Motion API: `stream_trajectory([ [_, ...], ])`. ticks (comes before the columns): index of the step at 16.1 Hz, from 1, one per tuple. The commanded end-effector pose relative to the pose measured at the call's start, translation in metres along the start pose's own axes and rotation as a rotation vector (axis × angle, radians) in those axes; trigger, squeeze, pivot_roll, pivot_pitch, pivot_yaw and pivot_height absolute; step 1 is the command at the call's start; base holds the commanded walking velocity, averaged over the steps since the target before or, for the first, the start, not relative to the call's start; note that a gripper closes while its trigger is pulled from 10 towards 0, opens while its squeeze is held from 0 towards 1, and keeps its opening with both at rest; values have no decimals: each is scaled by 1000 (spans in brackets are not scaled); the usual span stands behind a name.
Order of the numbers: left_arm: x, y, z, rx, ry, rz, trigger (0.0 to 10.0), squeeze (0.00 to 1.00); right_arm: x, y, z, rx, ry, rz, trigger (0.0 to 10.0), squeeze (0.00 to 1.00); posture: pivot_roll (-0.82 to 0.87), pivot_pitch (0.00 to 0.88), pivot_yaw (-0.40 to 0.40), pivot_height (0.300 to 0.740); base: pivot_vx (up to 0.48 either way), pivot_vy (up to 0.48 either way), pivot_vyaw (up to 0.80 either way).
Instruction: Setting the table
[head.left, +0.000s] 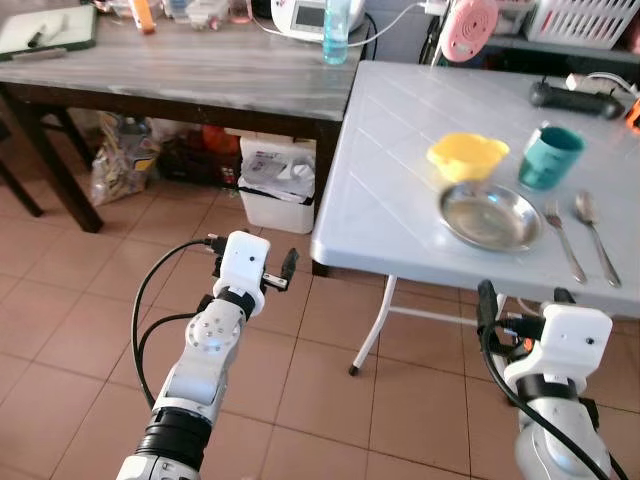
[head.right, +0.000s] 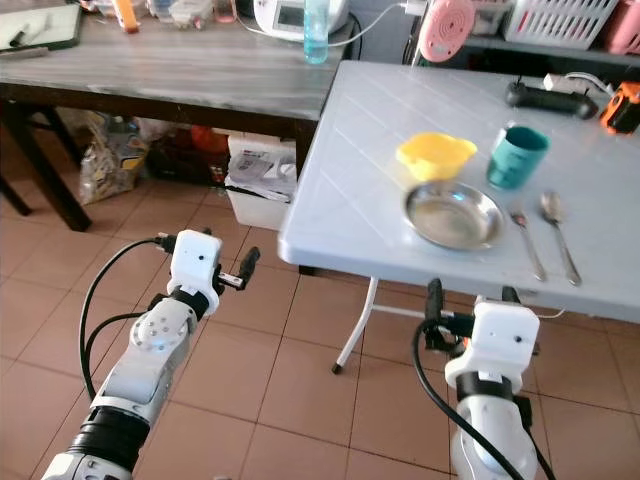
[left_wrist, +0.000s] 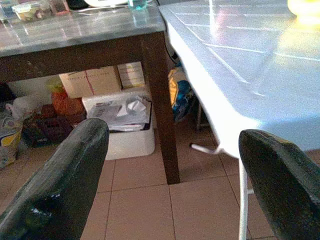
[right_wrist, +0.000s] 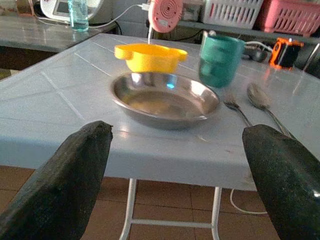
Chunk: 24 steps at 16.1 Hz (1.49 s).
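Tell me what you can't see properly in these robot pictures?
- Inside the teal plastic cup: head views see its side; contents cannot be told.
- Inside the yellow plastic bowl: right wrist view looks from low down; its wall hides the inside.
- Orange and black object: cut off by the left eye view's edge.
- Items on the dark wooden table: too small.

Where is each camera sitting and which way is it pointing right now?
Left eye view: on the head, looking forward and down at the white table; both silver arms show, left claw over the tiled floor, right claw below the table edge.
Right eye view: same head, same scene, with the steel plate and teal cup.
Left wrist view: looks between its open black fingers at the table's corner and the brown table.
Right wrist view: looks between its open fingers at the plate and yellow bowl.
Shared: the white table.
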<state>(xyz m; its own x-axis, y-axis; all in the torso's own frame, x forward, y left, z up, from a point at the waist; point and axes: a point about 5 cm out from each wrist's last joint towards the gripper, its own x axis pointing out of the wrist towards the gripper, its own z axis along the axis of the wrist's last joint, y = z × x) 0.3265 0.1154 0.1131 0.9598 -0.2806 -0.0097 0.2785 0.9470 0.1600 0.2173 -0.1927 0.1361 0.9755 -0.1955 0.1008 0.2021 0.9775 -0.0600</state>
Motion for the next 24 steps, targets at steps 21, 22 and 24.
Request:
stream_trajectory([
  [21, 11, -21, 22, -32, -116, -144, 10000, 0, -2, -6, -2, 1, -4, -45, 10000, 0, 56, 98, 20, 740, 0, -71, -121],
  [22, 11, -22, 22, -40, -117, -148, 10000, 0, -2, -6, -2, 1, -5, -45, 10000, 0, 54, 97, 21, 740, 0, 0, 0],
  [24, 11, -25, 24, -60, -129, -169, 10000, 0, -2, -6, -2, -3, -5, -45, 10000, 0, 52, 98, 19, 740, 0, 0, 0],
])
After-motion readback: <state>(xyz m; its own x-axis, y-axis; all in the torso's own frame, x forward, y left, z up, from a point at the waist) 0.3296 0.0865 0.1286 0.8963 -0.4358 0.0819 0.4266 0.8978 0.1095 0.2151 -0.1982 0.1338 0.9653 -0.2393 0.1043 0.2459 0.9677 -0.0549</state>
